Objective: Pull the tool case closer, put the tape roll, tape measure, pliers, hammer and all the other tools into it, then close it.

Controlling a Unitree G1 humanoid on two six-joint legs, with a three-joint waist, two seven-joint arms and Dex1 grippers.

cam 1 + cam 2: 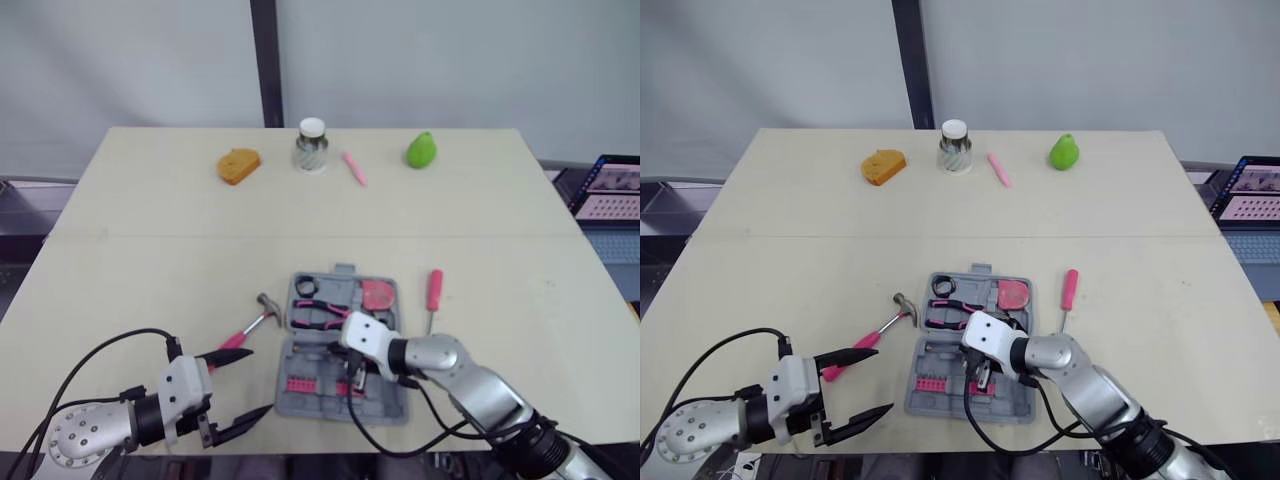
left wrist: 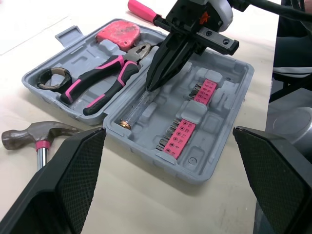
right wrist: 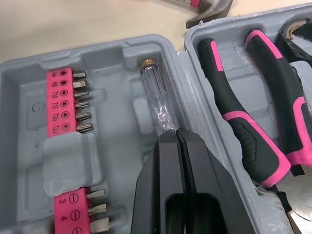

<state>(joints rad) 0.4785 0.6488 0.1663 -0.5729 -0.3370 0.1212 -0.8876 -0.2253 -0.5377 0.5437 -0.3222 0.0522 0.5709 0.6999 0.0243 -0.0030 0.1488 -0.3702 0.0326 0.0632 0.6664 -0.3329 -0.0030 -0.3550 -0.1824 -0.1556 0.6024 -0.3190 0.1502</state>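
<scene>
Packing is well under way. The tool case [image 2: 222, 151] lies open close to the near edge of the bench [image 1: 150, 260], so the pull seems done. Its far half holds the tape roll [image 2: 63, 75], pliers [image 2: 102, 83] and tape measure [image 2: 117, 34]. Its near half holds the pink bit holders [image 3: 61, 102] and a clear-handled screwdriver [image 3: 156, 95] lying in its slot.

The right tool [image 3: 178, 134] reaches down into that half, fingers together on the screwdriver's shaft end. Whether they pinch it or merely rest on it is hard to tell.

Left to do: the hammer [image 1: 262, 318] lies on the bench just left of the case, and a pink screwdriver [image 1: 434, 290] just right of it. After those, the case must be shut.

The left tool [image 1: 258, 380], fingers wide apart and empty, hangs over the near edge beside the hammer's handle.

Room is tight near the robot, with little bench between the case and the near edge. The right arm lies over the case and must clear it before the case folds shut. Farther out the bench is broad and bare up to a jar [image 1: 312, 145], pear [image 1: 421, 150] and pink marker [image 1: 354, 168] along the far side.
</scene>
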